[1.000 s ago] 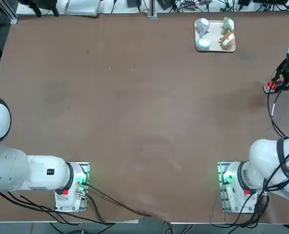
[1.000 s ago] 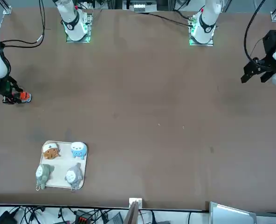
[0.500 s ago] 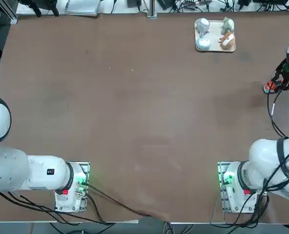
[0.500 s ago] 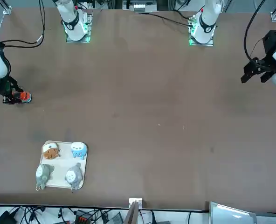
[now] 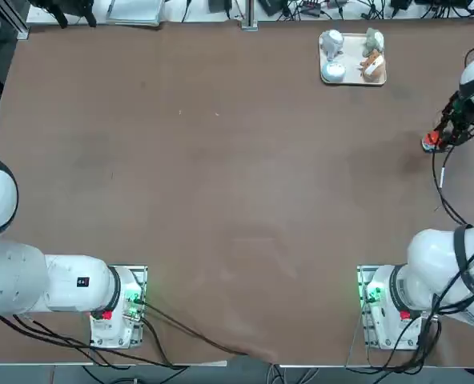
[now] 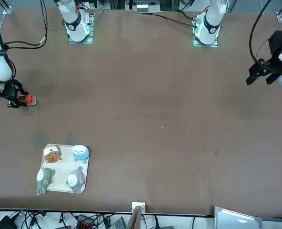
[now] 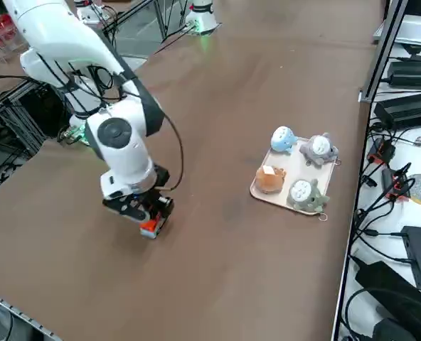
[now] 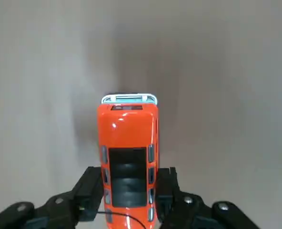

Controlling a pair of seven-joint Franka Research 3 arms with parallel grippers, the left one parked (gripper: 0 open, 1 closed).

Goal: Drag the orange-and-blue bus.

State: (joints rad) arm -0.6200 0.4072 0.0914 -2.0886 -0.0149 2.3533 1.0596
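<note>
Right wrist view: R gripper (image 8: 129,195) closed on orange-and-blue bus (image 8: 127,129), a finger against each side. Top view: bus at upper right, well apart from tray (image 5: 353,83). Drag judged underway; next move: keep grip, draw bus level along tabletop (image 5: 221,200).

The big brown table (image 5: 221,200) is lying flat, and light is making soft, pale patches on its top. A white bench (image 7: 412,160) is running along the table's far edge. Black boxes (image 7: 409,110) and curly wires (image 7: 381,192) are sitting on that bench. 1 metal post (image 6: 136,217) is standing at the table's far edge. Past the table's side, grey floor (image 5: 5,60) is showing. Red things are filling a see-through bin (image 7: 3,39) away from the table.
</note>
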